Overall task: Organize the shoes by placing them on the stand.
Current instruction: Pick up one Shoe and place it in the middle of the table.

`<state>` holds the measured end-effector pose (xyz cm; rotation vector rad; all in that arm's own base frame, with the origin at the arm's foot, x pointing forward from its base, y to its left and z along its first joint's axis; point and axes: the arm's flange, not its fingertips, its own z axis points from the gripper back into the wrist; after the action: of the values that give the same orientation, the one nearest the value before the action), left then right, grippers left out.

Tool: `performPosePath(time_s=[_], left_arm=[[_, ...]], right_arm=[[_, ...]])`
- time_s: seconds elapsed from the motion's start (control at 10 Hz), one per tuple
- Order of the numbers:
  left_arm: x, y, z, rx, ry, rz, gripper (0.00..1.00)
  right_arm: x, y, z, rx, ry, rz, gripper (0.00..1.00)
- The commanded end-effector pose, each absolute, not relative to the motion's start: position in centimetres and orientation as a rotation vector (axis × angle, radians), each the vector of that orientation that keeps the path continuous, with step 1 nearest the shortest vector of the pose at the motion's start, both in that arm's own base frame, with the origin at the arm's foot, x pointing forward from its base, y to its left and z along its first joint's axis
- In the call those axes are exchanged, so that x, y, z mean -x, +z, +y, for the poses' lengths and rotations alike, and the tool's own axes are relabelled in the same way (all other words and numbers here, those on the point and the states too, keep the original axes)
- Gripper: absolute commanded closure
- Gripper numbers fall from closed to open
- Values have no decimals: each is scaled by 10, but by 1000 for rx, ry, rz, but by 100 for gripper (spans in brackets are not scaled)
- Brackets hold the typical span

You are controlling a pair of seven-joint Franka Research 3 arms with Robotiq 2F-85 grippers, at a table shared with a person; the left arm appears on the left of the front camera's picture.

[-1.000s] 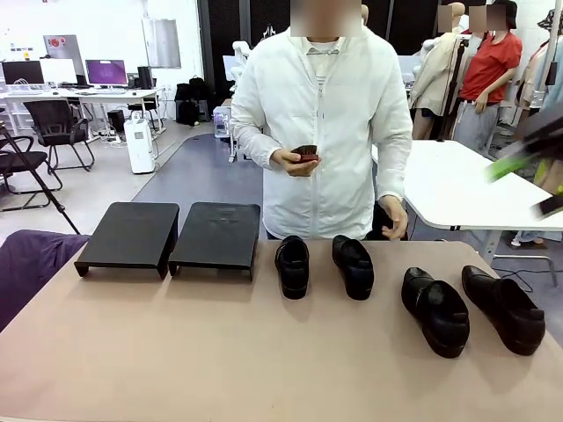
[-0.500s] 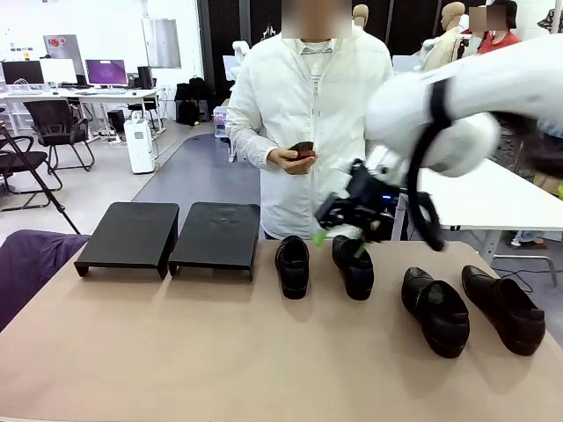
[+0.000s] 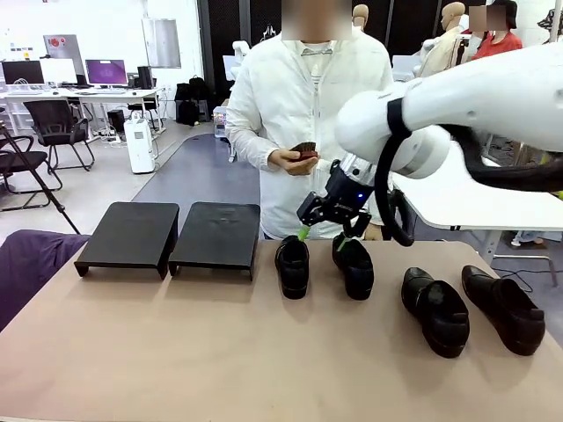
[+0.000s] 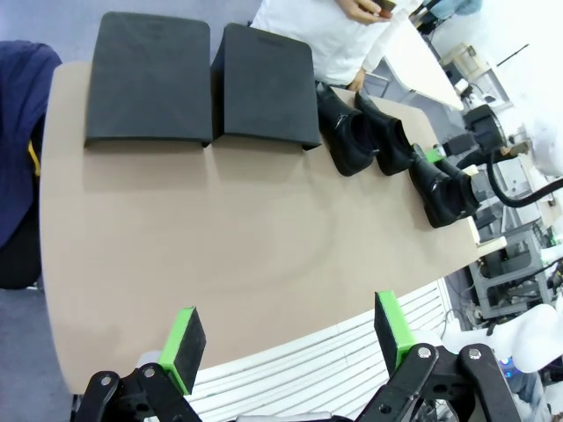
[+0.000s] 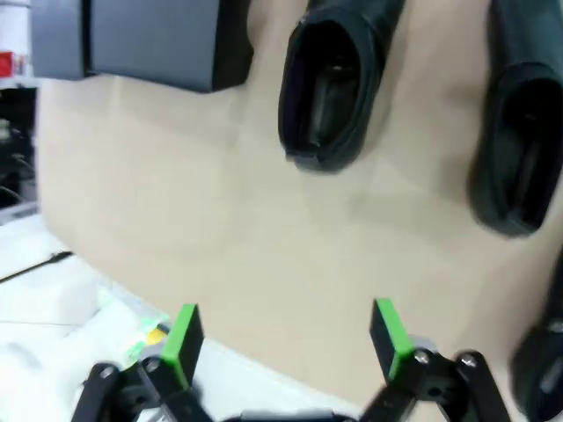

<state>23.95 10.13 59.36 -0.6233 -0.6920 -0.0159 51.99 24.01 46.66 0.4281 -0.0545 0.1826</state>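
Note:
Several glossy black shoes stand on the tan table in two pairs: one (image 3: 292, 265) beside another (image 3: 354, 265) in the middle, and a pair (image 3: 435, 310) (image 3: 504, 308) at the right. The stand is two low black platforms (image 3: 129, 236) (image 3: 216, 236) at the far left, with nothing on them. My right gripper (image 3: 322, 236) hangs open just above the far ends of the middle pair, holding nothing. In the right wrist view its open fingers (image 5: 183, 338) frame the table below a shoe (image 5: 330, 88). My left gripper (image 4: 288, 338) is open, high over the near table edge.
A person in a white jacket stands at the far edge behind the middle shoes, one hand (image 3: 297, 158) holding a small dark object. A purple cloth (image 3: 31, 264) lies off the table's left side. The table (image 3: 220, 352) is bare in front.
My right arm has swung in from the far right and moved left, bringing its open gripper down over the middle pair of shoes. The shoes and stand have not moved.

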Motion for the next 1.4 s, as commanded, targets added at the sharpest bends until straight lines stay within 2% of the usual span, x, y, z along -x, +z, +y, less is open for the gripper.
performPosePath(time_s=[0.0, 0.6, 1.0, 1.1, 1.2, 1.3], left_arm=[[-239, 594, 103, 640, -31, -699, 0], [-239, 594, 103, 640, -31, -699, 0], [-239, 594, 103, 640, -31, -699, 0], [-239, 594, 103, 640, -31, -699, 0], [-239, 594, 103, 640, -31, -699, 0], [-239, 594, 103, 640, -31, -699, 0]], right_arm=[[-540, 453, 249, -429, 186, -63, 0], [-610, 403, 282, -218, 122, -27, 0], [-633, 361, 294, -129, 86, 6, 0], [-632, 355, 297, -126, 108, 1, 16], [-633, 354, 297, -132, 104, -6, 72], [-634, 353, 297, -132, 113, -7, 100]])
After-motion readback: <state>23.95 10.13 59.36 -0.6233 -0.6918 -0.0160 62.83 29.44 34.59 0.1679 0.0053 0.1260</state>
